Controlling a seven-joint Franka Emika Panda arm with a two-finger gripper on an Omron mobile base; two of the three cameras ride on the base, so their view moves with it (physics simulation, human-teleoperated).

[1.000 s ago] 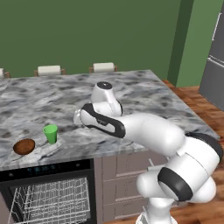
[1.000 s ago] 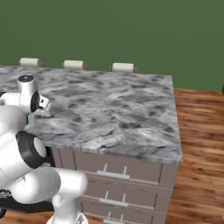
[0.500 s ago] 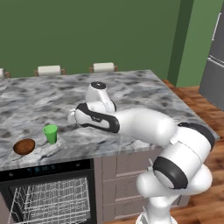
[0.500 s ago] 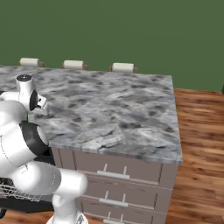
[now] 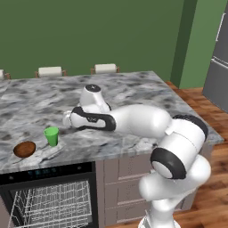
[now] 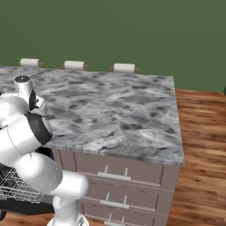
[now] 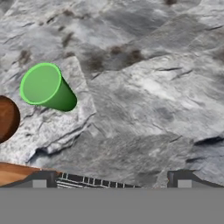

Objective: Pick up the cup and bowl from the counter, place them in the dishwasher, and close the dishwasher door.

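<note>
Two task things stand near the front left edge of the grey-and-white marbled counter (image 5: 133,89): the green cup (image 5: 51,136) upright, and the reddish-brown bowl (image 5: 24,148) just left of it, apart. Below them the dishwasher (image 5: 49,196) shows its white wire rack (image 5: 51,205). Fingers (image 7: 111,177) are spread wide, holding nothing, above the stone right of the cup. Behind are a dark green wall (image 6: 132,31), three pale chair backs (image 6: 124,68) and a wooden floor (image 6: 203,145).

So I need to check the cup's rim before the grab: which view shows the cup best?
The hand view: the cup appears large, rim and open mouth facing the camera. The left base view shows it small, upright beside the bowl.
</note>
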